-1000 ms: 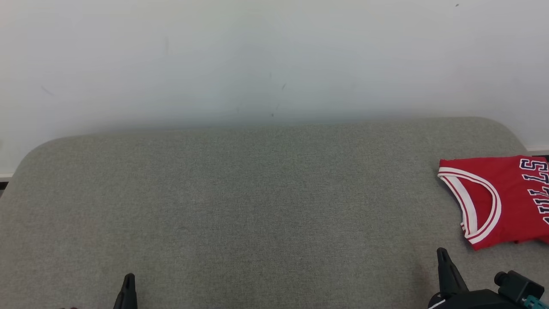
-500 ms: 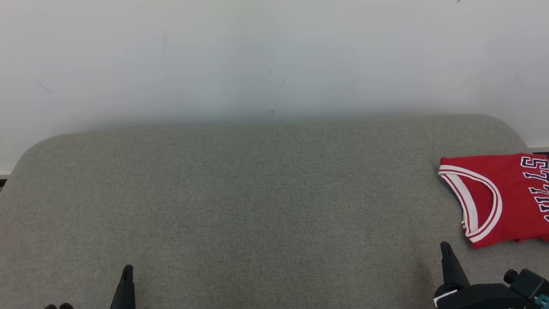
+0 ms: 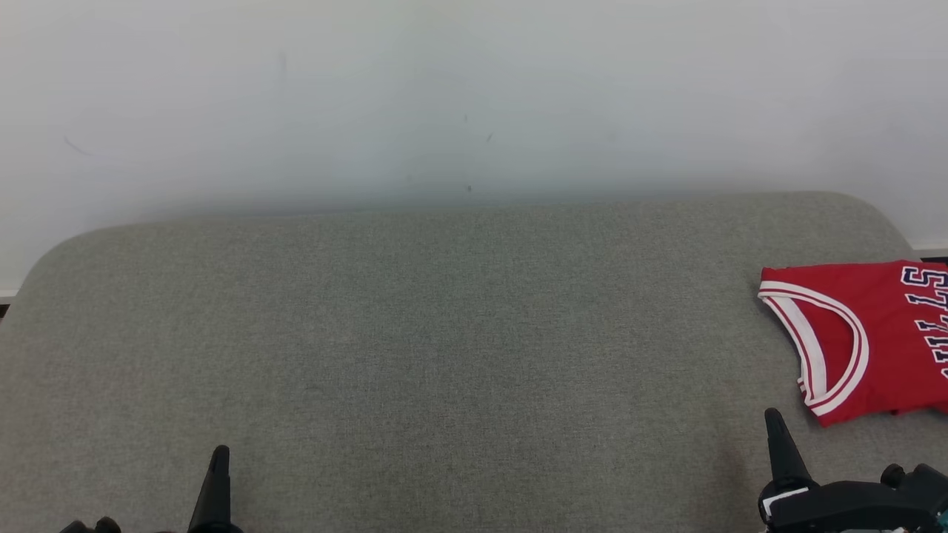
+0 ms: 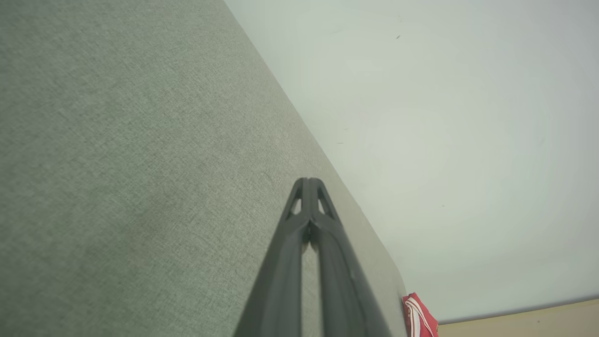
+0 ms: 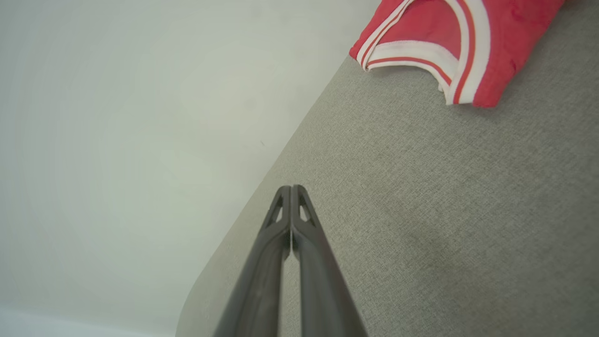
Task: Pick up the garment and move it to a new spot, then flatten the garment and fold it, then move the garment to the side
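Lying folded at the right edge of the grey surface (image 3: 444,333), the red garment (image 3: 878,340) is untouched. The left gripper (image 3: 220,453) and right gripper (image 3: 772,416) are pinched shut, empty, best withdrawn clear of it.

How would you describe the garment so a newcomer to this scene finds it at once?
Start at the wide grey-green surface against the pale wall. At its right end, just beyond the right gripper, lies a red jersey. Its white-striped trim and dark block letters set it apart from the plain surface and black gripper.
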You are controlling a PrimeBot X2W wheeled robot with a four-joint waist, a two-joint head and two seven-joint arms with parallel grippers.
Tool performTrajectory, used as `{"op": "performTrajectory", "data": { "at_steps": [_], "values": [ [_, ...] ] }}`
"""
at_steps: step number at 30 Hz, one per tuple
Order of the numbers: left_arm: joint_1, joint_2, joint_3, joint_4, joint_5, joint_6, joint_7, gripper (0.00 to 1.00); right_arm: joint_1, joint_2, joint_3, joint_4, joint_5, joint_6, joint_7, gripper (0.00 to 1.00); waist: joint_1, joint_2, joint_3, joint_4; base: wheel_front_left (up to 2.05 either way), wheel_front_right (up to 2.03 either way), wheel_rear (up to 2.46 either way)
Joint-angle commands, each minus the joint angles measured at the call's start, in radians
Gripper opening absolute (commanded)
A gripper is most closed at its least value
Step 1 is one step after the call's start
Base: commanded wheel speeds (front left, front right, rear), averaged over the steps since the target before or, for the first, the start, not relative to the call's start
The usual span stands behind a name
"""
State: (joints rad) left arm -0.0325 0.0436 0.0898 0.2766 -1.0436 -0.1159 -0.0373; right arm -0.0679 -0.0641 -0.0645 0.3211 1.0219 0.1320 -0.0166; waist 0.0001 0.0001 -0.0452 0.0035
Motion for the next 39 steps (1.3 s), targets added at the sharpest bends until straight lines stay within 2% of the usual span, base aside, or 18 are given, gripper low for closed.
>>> {"op": "performTrajectory", "data": {
  "at_steps": [1, 39],
  "values": [
    [-0.023, 0.005, 0.005, -0.012, -0.023, -0.007, 0.005, 0.00, -0.023, 0.000, -0.005, -0.015, 0.026, -0.001, 0.005, 0.00, 0.0000, -0.0001, 0.001, 0.000, 0.00, 0.00, 0.00],
    [-0.061, 0.008, 0.018, -0.026, -0.364, -0.013, 0.099, 0.00, -0.037, 0.009, -0.034, -0.055, 0.376, -0.002, 0.085, 0.00, 0.0000, -0.0001, 0.027, -0.002, 0.00, 0.00, 0.00]
  ]
}}
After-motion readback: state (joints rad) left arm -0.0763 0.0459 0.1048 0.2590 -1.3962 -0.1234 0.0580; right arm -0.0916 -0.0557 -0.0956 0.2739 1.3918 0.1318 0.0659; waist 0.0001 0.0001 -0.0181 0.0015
